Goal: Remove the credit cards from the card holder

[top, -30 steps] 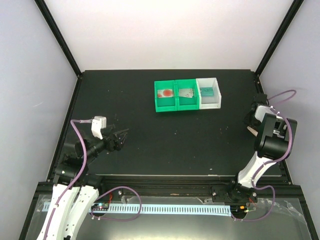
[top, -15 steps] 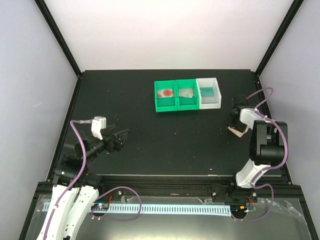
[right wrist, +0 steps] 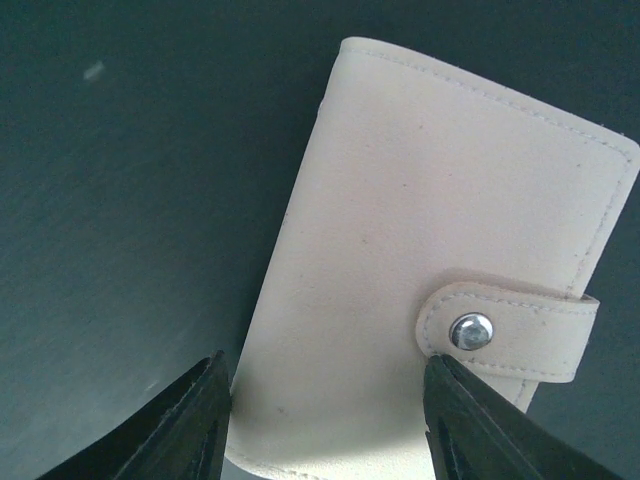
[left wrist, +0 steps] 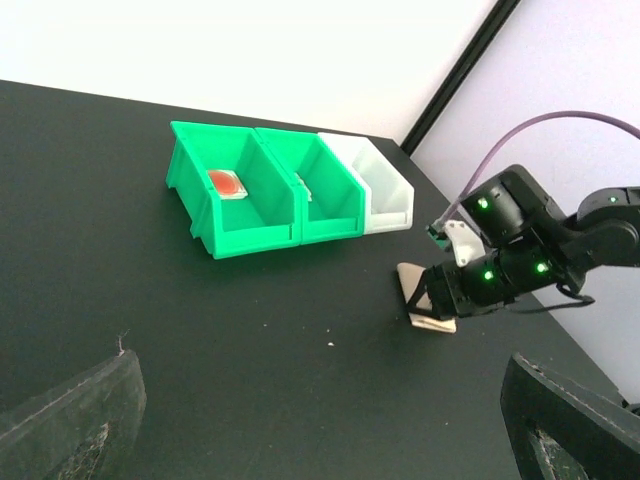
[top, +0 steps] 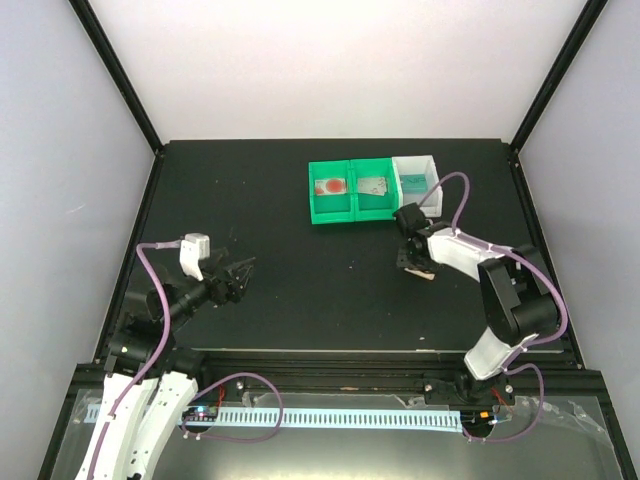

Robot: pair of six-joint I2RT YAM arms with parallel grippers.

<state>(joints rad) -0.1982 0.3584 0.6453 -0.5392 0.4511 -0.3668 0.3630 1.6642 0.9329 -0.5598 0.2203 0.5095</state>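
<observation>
Where the top view looks down on the black table (top: 280, 200), three bins stand in a row at its far middle. The left green bin (top: 330, 213) holds the red-blotched card (top: 330, 186), the right green bin (top: 375, 209) holds the silver-grey card (top: 373, 185), and the white bin (top: 420, 208) at the right end holds the teal card (top: 415, 181). Just near of the white bin, the right claw (top: 413, 262) reaches in from the right and pinches the card holder (top: 424, 272), a small peach shape low over the table. Whether the holder touches the table cannot be told here. The left claw (top: 238, 275) hangs well apart on the left side, spread and holding nothing.

In the left wrist view, the left claw (left wrist: 320, 365) shows only its two dark fingers (left wrist: 70, 420) in the lower corners, wide apart with bare table between them. Beyond, the red-blotched card (left wrist: 227, 183) lies in the left green bin (left wrist: 250, 215). To the right and nearer, the right claw (left wrist: 438, 296) grips the card holder (left wrist: 436, 322), which sits tilted with its lower edge at the table.

In the right wrist view, the card holder (right wrist: 430, 200) fills the frame, pale and folded shut, its tab (right wrist: 510, 335) snapped across one edge with a silver stud. The right claw (right wrist: 325, 365) clamps the holder's near end between its two black fingers (right wrist: 190, 420).
</observation>
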